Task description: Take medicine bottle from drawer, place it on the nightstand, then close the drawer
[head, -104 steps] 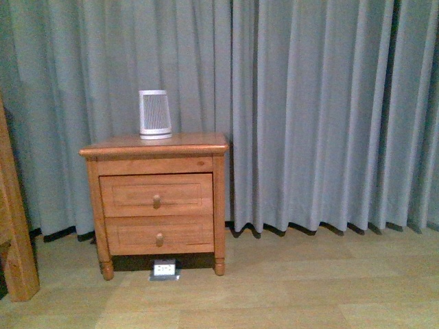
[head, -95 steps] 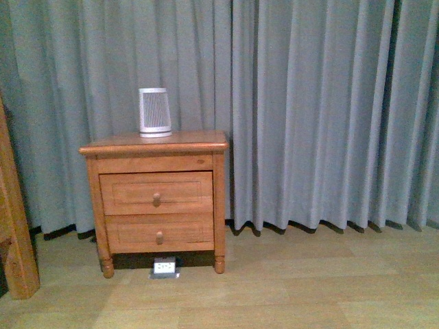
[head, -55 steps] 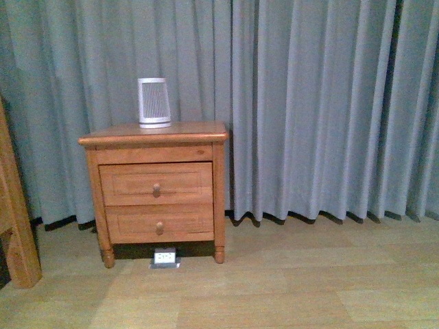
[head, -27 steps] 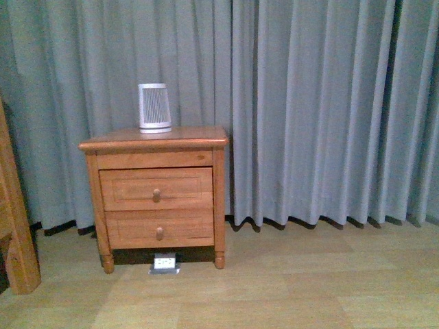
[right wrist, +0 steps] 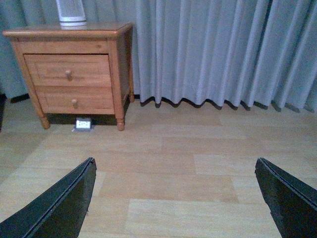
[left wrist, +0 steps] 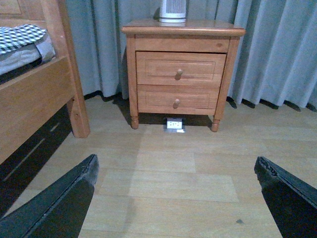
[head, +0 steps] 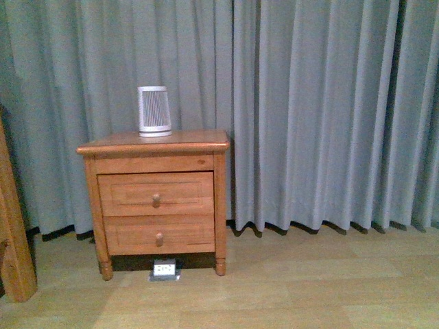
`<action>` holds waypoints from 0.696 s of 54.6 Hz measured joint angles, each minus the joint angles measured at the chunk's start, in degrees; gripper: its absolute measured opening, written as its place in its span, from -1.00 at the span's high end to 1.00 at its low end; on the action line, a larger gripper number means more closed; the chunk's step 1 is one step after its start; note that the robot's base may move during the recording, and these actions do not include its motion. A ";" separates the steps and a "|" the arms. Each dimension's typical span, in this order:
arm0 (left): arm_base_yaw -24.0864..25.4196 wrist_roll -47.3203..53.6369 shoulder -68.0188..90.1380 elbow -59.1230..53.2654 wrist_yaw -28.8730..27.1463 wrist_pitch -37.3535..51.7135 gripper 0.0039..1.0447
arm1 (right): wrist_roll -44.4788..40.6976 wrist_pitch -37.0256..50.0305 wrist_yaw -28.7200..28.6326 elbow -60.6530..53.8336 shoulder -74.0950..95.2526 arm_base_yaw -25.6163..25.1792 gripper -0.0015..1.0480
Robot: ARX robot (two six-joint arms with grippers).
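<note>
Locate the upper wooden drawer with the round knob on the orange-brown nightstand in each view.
Front view: upper wooden drawer, left of centre, shut, directly under the nightstand top.
Left wrist view: drawer, shut, facing the camera.
Right wrist view: drawer, shut, seen obliquely, nightstand's side showing.
Shared landmark: white-grey ribbed cylinder standing on the nightstand, above the drawer.

Noted nightstand point(head: 154, 146) left of ctr, standing on wood floor point(head: 288, 288) against grey curtain point(head: 309, 110). Found drawer point(head: 130, 194) shut, flush w/ front; lower drawer point(head: 130, 235) likewise. Recorded ribbed device point(head: 153, 111) upright on top, toward rear. Logged small white box point(head: 164, 269) on floor beneath, wooden post point(head: 14, 240) at far left.
</note>
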 joint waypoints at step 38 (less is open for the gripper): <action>0.00 0.00 0.00 0.00 0.00 -0.02 -0.87 | 0.00 0.00 0.02 0.00 0.00 0.00 -0.87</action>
